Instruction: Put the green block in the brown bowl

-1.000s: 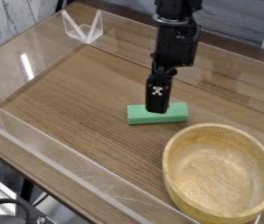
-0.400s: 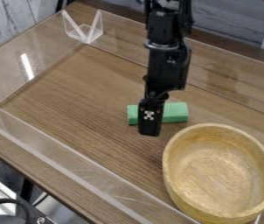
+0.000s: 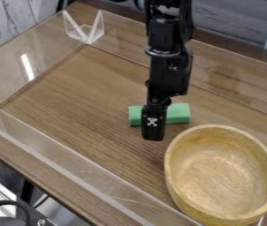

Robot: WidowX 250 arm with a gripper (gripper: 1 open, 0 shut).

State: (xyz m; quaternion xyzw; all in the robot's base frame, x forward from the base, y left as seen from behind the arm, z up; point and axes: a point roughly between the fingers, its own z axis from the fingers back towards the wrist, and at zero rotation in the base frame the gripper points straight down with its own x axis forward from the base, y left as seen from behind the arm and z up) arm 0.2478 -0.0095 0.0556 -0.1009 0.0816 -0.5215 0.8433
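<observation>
The green block (image 3: pixel 178 112) lies flat on the wooden tabletop, just up and left of the brown bowl (image 3: pixel 218 131), a wide tan wooden bowl with nothing in it at the lower right. My gripper (image 3: pixel 155 126) points steeply down over the middle of the block. Its near black finger (image 3: pixel 155 129) reaches below the block's front edge and covers the block's centre. The far finger is hidden behind it. The jaws look open, and the block rests on the table with green showing on both sides of the finger.
Clear acrylic walls (image 3: pixel 65 163) fence the wooden table (image 3: pixel 77 97) on all sides. A small clear folded stand (image 3: pixel 87 28) sits at the back left corner. The bowl's rim is close to the gripper on its right.
The gripper has sunk and come slightly toward the camera. Its fingertip, which stood over the block's top, now hangs lower across the block's front edge. Block and bowl have not moved.
</observation>
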